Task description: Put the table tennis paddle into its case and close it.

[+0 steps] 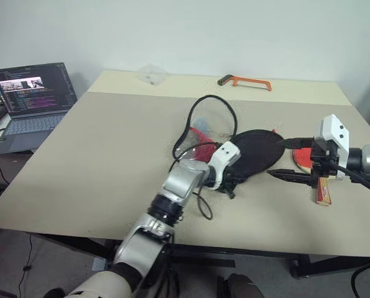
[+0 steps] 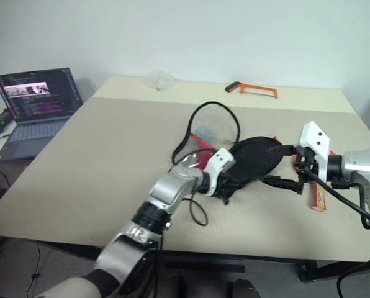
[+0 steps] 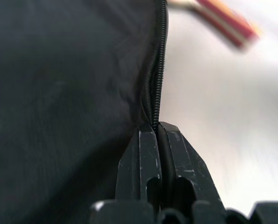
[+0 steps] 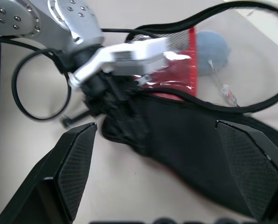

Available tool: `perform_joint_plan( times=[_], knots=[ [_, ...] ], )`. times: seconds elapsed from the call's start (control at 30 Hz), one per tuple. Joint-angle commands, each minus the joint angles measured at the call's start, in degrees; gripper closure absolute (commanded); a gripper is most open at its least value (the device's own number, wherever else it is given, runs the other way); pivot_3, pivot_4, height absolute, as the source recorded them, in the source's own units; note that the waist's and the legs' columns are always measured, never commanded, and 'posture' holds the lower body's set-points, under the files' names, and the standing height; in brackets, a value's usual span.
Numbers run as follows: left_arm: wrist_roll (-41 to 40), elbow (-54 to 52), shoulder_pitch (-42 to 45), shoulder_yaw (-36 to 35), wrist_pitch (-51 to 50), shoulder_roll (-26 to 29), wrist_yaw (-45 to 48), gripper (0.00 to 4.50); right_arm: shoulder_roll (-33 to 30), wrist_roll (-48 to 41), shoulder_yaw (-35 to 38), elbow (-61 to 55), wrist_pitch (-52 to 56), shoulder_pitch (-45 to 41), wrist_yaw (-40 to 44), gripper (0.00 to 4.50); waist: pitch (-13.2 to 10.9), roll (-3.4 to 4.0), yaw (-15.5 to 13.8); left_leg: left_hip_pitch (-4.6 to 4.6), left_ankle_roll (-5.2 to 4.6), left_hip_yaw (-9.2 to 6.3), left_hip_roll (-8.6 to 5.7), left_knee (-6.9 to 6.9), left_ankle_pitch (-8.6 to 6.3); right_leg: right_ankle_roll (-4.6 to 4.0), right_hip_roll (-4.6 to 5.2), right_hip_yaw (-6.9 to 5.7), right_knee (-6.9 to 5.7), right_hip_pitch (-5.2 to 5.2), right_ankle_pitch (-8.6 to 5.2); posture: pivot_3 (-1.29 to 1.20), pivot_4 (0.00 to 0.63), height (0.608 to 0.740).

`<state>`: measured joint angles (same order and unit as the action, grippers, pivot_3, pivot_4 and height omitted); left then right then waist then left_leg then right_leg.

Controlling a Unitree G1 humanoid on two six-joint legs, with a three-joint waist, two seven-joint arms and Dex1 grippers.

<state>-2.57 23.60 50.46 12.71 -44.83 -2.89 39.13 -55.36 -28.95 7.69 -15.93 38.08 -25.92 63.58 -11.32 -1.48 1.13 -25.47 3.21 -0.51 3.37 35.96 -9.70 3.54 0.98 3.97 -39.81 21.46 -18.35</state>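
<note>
Table point(image 1: 98, 161): beige top, carrying the case, paddle and hacksaw.
Case point(image 1: 257, 151): lying near the middle of the table with its black face up; red fabric is showing at the edge nearest the left gripper.
Left gripper point(image 3: 158, 133): fingers pressing together on the case's zip edge; in the wrist view the zip line is running straight into the closed tips.
Left arm point(image 1: 182, 183): reaching across toward the right, ending at the near end of the case.
Right gripper point(image 1: 292, 158): hanging just beside the far-right end of the case, fingers point(image 4: 73, 163) standing wide apart, holding nothing.
Paddle point(image 1: 304, 159): lying flat on the table just right of the case, outside it; red face partly hiding behind the right gripper, striped handle point(image 1: 323, 190) pointing toward the near edge.
Cable point(image 1: 205, 118): black loop lying beside the case.
Patch: blue-grey, on the clear cover by the case's red mesh side.
Hacksaw point(image 1: 247, 81): orange, at the far edge.
Laptop point(image 1: 30, 99): open, standing left of the table.
</note>
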Motion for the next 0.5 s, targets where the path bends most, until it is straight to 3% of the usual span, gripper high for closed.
perform_joint_plan(
  times=[0.03,0.27,0.5],
  knots=[
    [0.6,5.4,3.2,-3.8,3.9,-3.3,-10.2,4.46,-1.4,-0.4,0.8,-0.8,-0.4,-1.3,0.1,0.0,0.0,0.0,0.5,0.01,0.0,-0.02,0.0,-0.01,0.0,0.0,0.0,-0.01,0.0,-0.01,0.0,0.0,0.15,0.74],
    [-0.1,18.0,9.5,-8.0,13.0,-9.2,-24.6,4.46,-1.6,-0.3,0.4,-0.4,-0.5,-1.8,0.2,0.0,0.0,-0.02,0.7,0.01,0.01,-0.01,-0.04,0.0,0.0,0.12,0.03,0.0,0.01,-0.01,-0.03,0.0,0.15,0.74],
    [-1.7,23.6,13.8,-6.9,15.2,-10.9,-24.1,4.46,-1.6,-0.3,0.1,-0.5,-0.4,-2.1,0.1,0.0,0.0,-0.02,0.7,-0.03,0.02,0.02,-0.11,-0.06,0.0,0.13,0.08,0.0,0.2,-0.03,0.02,0.0,0.15,0.74]
  ],
)
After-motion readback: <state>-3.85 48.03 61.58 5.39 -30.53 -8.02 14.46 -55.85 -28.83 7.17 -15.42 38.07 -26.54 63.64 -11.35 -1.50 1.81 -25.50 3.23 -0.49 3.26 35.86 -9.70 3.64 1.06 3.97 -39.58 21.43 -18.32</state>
